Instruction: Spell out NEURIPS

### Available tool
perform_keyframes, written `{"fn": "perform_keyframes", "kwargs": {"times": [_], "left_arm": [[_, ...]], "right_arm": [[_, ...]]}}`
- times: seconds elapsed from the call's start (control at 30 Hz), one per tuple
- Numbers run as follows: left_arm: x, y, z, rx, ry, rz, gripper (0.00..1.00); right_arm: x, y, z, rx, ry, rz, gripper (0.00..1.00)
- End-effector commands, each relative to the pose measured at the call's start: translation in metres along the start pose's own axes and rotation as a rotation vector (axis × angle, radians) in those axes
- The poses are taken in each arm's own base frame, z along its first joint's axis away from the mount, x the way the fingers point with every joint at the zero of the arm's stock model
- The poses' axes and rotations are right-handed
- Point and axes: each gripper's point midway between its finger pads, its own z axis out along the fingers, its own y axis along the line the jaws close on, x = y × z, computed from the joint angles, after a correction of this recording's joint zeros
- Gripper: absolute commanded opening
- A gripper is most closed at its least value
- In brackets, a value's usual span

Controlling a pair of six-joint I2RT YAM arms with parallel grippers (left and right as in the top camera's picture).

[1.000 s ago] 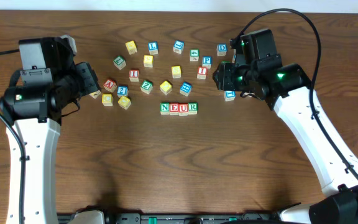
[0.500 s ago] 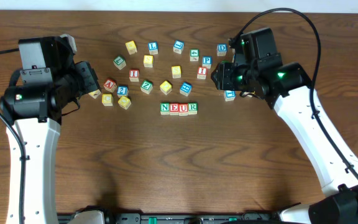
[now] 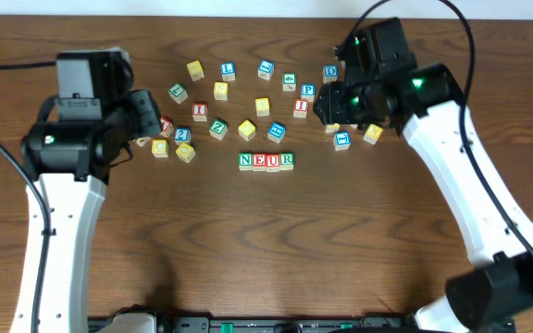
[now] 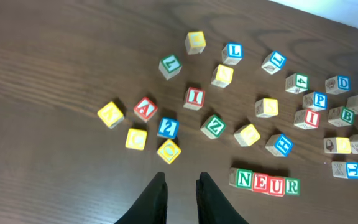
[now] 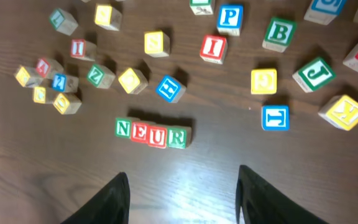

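Right wrist shows the right gripper (image 5: 182,174) wide and empty; just ahead lies NEUR (image 5: 153,133), cubes touching to read as a word. Beyond that, red I (image 5: 213,48) is likely next. Moving, the left gripper (image 4: 180,180) is barely parted, empty.

P cube (image 3: 308,92) right-behind NEUR row (image 3: 266,161)

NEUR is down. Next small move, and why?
Probably: move the right gripper over the red I beside the blue P, ready to pick it. The row reads N-E-U-R, so I comes next. That I lies loose ahead of the right gripper, whose jaws stand open and empty. A second red I sits farther left and could also serve.
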Motion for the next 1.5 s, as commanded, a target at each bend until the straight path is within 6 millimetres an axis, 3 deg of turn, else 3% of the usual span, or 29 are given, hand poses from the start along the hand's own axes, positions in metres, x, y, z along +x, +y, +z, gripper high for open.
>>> {"fn": "perform_keyframes", "kwargs": {"times": [0.0, 0.27, 0.53, 0.73, 0.93, 1.07, 1.17, 1.47], "left_arm": [[-0.014, -0.001, 0.001, -0.038, -0.015, 0.022, 0.22], [-0.022, -0.010, 0.027, -0.062, 0.116, 0.055, 0.22], [-0.009, -0.005, 0.062, -0.087, 0.223, 0.082, 0.22], [-0.007, -0.005, 0.068, -0.090, 0.237, 0.084, 0.22], [-0.008, -0.005, 0.068, -0.090, 0.234, 0.084, 0.32], [-0.009, -0.005, 0.069, -0.089, 0.229, 0.084, 0.50], [-0.009, -0.005, 0.068, -0.089, 0.229, 0.084, 0.57], [-0.008, -0.005, 0.068, -0.089, 0.230, 0.084, 0.64]], "right_arm": [[-0.012, 0.005, 0.003, -0.001, 0.019, -0.055, 0.52], [-0.034, 0.005, 0.018, 0.027, 0.058, -0.067, 0.53], [-0.049, -0.002, 0.044, 0.054, 0.032, -0.071, 0.53], [-0.058, -0.004, 0.055, 0.058, 0.007, -0.075, 0.55], [-0.070, -0.010, 0.072, 0.084, -0.029, -0.053, 0.55], [-0.072, -0.015, 0.095, 0.093, -0.025, -0.009, 0.52], [-0.068, -0.019, 0.112, 0.120, -0.009, 0.021, 0.52], [-0.045, -0.026, 0.160, 0.212, 0.063, 0.047, 0.55]]}}
